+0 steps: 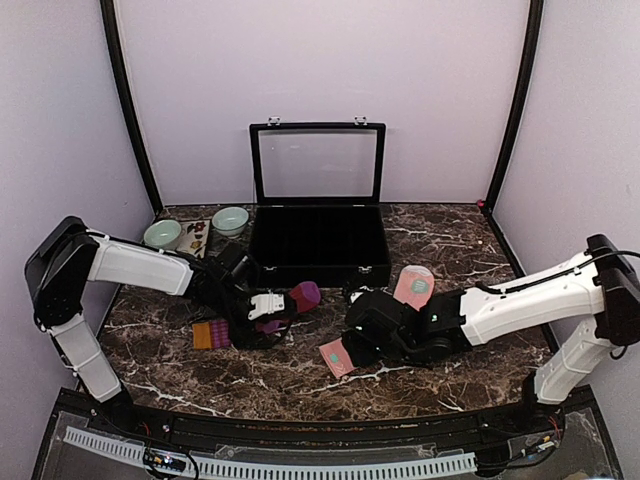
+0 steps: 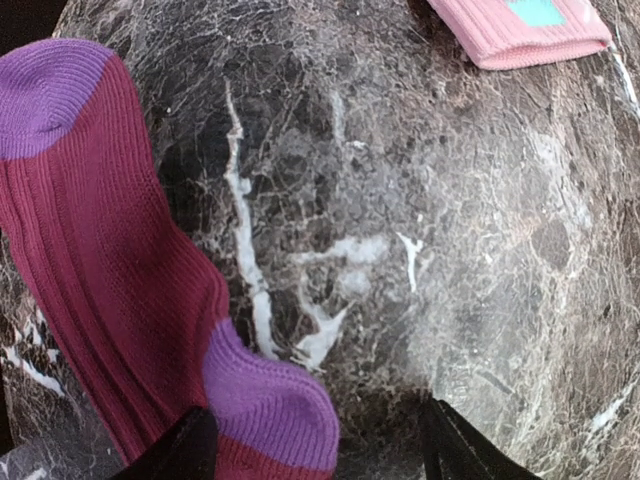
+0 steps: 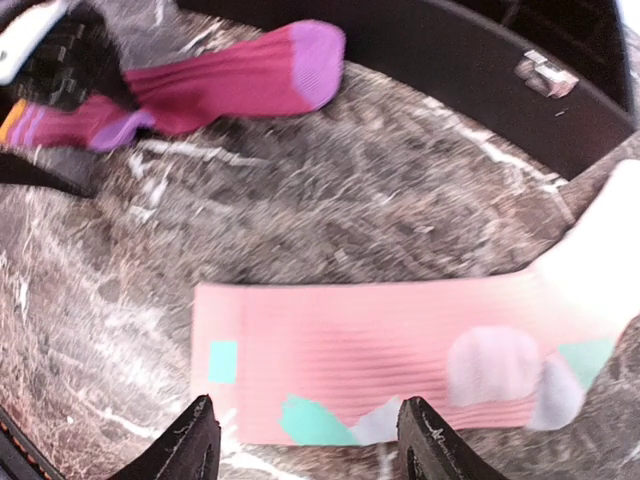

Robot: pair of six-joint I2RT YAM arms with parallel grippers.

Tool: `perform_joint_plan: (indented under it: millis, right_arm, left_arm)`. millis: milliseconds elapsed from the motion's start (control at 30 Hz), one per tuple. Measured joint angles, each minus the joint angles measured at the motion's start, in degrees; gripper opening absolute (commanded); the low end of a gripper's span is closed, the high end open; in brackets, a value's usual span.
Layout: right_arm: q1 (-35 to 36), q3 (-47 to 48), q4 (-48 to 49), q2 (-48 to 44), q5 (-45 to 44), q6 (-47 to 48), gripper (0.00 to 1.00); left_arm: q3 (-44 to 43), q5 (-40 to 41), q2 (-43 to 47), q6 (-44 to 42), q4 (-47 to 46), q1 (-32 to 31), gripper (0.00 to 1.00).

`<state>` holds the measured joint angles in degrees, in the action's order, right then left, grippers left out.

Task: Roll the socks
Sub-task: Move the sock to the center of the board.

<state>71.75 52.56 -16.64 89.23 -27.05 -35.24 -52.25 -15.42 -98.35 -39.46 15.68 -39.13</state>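
Observation:
The maroon sock point(image 1: 297, 297) lies flat, its purple toe toward the case and its orange cuff point(image 1: 204, 335) at the left. In the left wrist view the sock point(image 2: 110, 260) fills the left side, purple heel nearest. My left gripper point(image 2: 315, 450) is open just above the table; its left finger point(image 2: 190, 450) is at the heel and its right finger is over bare marble. The salmon-pink sock point(image 1: 412, 285) with mint and white patches lies flat. My right gripper point(image 3: 310, 445) is open, low over that sock's point(image 3: 400, 340) near edge, close to its cuff point(image 1: 337, 357).
An open black case point(image 1: 318, 245) with a raised glass lid stands at the back centre. Two pale green bowls point(image 1: 162, 233) point(image 1: 230, 220) and small items sit at the back left. The left gripper point(image 3: 40, 45) shows in the right wrist view.

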Motion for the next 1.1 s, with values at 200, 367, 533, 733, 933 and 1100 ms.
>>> perform_joint_plan:
  millis: [200,367,533,733,933,1100]
  right_arm:
    - [3.26,0.81,0.94,6.4,0.85,-1.31,0.57]
    - [3.67,2.27,1.22,10.56,1.97,-1.29,0.57]
    - [3.67,2.47,1.44,10.78,2.45,-1.29,0.56]
    - [4.57,3.52,1.86,11.39,3.04,-1.22,0.58]
    - [5.88,3.58,2.03,11.41,4.2,-1.46,0.57]
    - [5.09,1.62,3.61,9.46,6.08,-3.19,0.59]
  left_arm:
    - [1.7,1.75,1.84,-0.44,-0.68,0.04,0.75]
    - [0.22,1.77,2.97,-0.44,4.48,0.35,0.79]
    - [-3.82,-2.34,7.06,-0.13,10.4,0.57,0.81]
    - [-4.9,-6.08,10.45,-0.22,14.38,0.57,0.81]
    - [-5.55,-9.57,10.08,-0.87,16.59,0.35,0.82]
    - [-9.25,-11.82,7.52,-2.27,17.81,-0.66,0.82]
